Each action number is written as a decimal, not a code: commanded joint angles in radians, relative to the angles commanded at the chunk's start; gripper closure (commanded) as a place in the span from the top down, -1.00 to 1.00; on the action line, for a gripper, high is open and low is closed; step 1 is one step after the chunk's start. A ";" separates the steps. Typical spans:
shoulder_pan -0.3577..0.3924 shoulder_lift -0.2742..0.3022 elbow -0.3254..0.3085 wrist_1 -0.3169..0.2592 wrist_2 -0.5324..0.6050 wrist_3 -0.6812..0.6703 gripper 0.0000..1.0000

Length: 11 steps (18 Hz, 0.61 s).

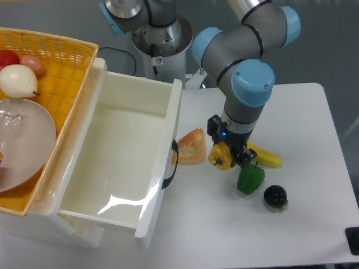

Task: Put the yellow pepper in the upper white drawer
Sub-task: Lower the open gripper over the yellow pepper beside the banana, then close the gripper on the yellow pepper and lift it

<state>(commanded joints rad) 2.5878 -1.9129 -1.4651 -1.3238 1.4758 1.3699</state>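
Observation:
The small glossy yellow pepper (pixel 220 156) hangs between the black fingers of my gripper (pixel 228 155), which is shut on it well above the white table, right of the bread piece. The upper white drawer (pixel 120 162) stands pulled open toward the right, its deep inside holding nothing I can see, and its black curved handle (pixel 170 165) faces the pepper. The pepper is outside the drawer, about a hand's width right of the front panel.
A slice of bread (pixel 191 146) lies between the drawer front and the pepper. A banana (pixel 266 157), a green pepper (pixel 250 178) and a dark eggplant (pixel 275 196) lie just right of the gripper. A yellow wicker basket (pixel 59 78) with fruit and a clear bowl sits at left.

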 joint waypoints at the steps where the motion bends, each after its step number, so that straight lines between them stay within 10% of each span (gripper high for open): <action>1: 0.002 0.000 0.009 0.001 -0.008 -0.012 -0.72; 11: 0.023 -0.009 0.098 -0.002 -0.093 -0.167 -0.73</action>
<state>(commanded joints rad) 2.6108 -1.9221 -1.3668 -1.3254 1.3823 1.2029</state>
